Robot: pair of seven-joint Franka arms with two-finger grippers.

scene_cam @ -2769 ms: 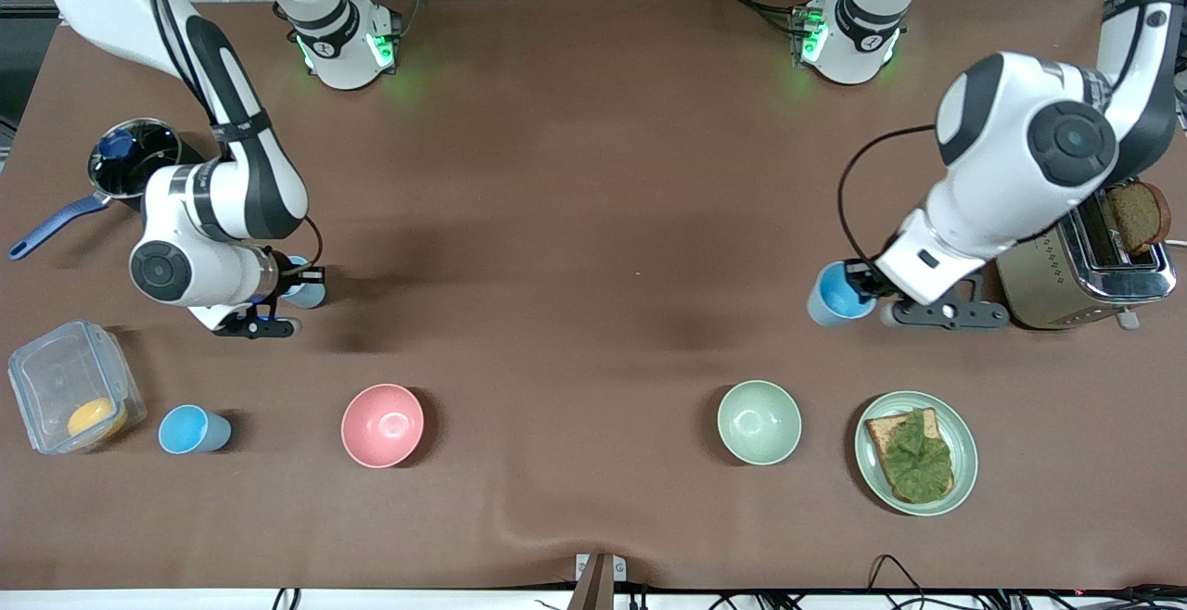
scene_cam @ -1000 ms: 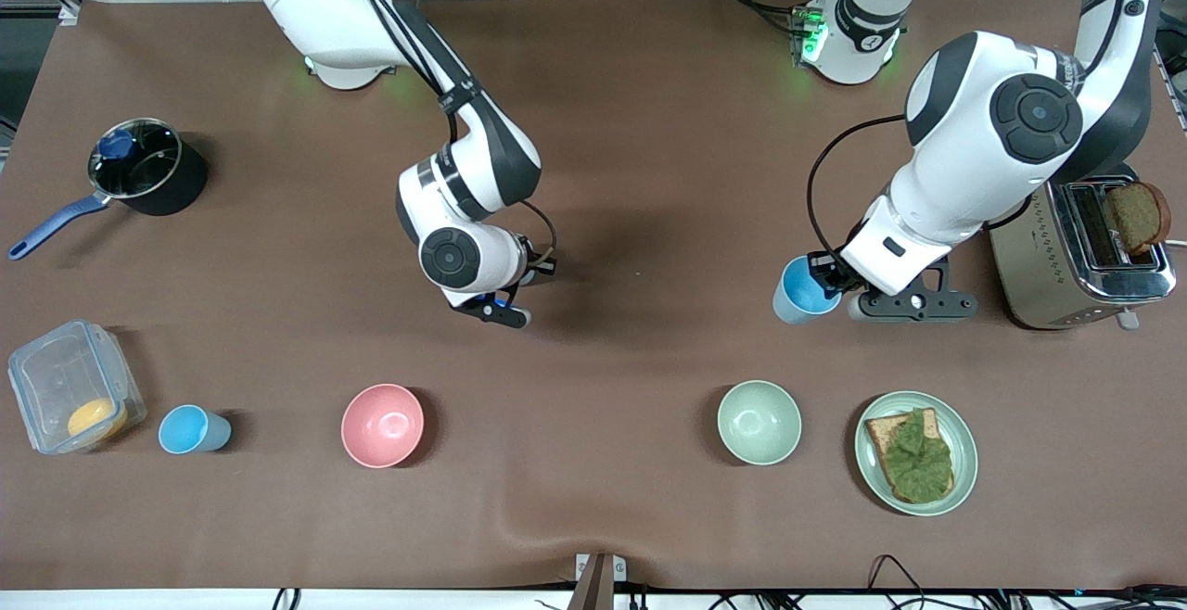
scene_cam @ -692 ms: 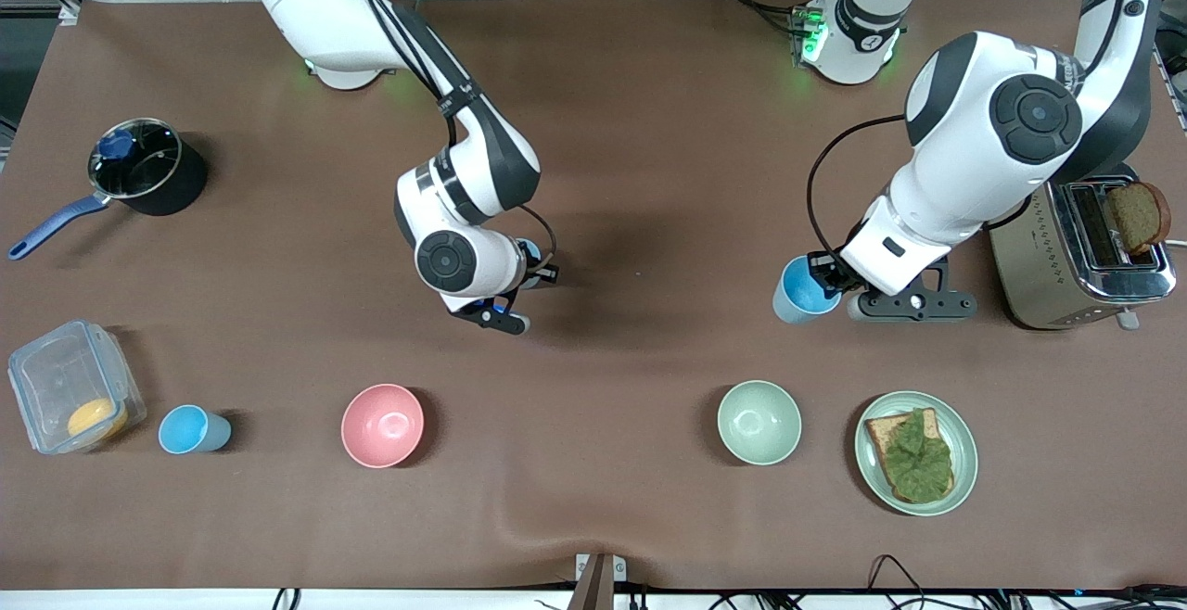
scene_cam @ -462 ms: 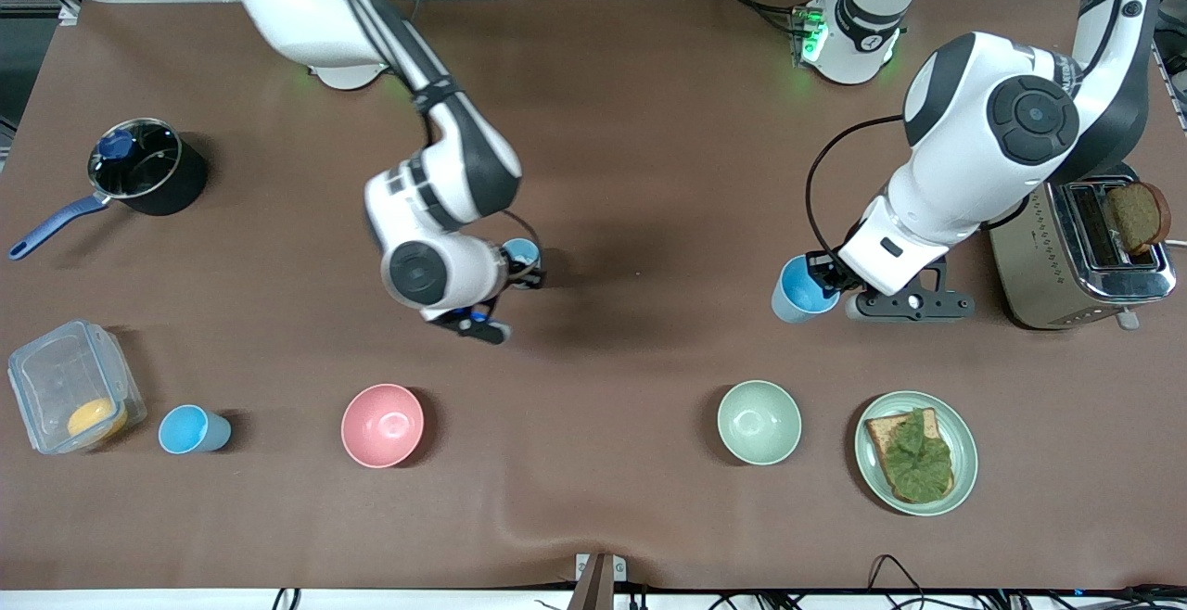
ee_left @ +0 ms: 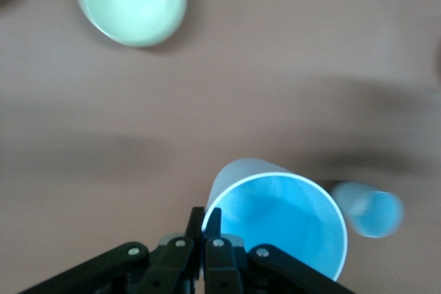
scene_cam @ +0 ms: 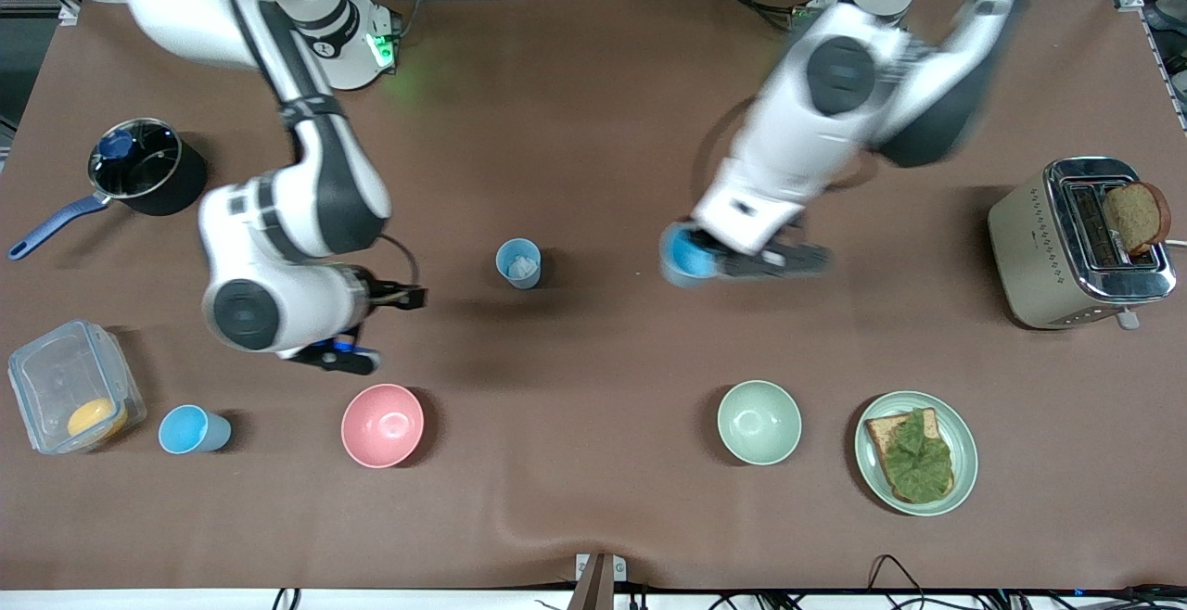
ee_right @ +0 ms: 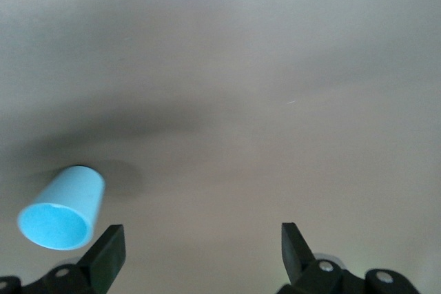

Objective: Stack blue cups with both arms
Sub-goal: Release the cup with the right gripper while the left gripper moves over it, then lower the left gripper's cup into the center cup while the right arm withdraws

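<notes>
Nearest the front camera, third blue cup [scene_cam: 193, 430] stands upright, untouched, just beside the clear container [scene_cam: 56, 374], at its 3 o'clock. Not yet stacked. Pink bowl [scene_cam: 382, 425] is at that cup's 3 o'clock, then the green bowl [scene_cam: 759, 422] and the plate [scene_cam: 970, 448] with bread and greens toward the left arm's end. Bowls are near, but not in, the stacking line.

Mid-table: right gripper [scene_cam: 415, 298] hangs over bare cloth at 12 o'clock of the pink bowl. Its fingers [ee_right: 295, 242] are spread wide and hold nothing. It is probably free for the third cup.

Centre blue cup [scene_cam: 517, 263] stands upright alone with something pale inside; I cannot tell what. It likely serves as the stack base, since both arms reach it.

At its 3 o'clock the left gripper [ee_left: 204, 226] pinches the held blue cup [scene_cam: 684, 260] by the rim, mouth up and off the table. The rim grip leaves the tapered base free to drop into the centre cup. Nothing lies between the two cups.

Farther out are the pot [scene_cam: 148, 165], toward the right arm's end, and the toaster [scene_cam: 1048, 248] with a toast slice [scene_cam: 1139, 216], both well apart.
</notes>
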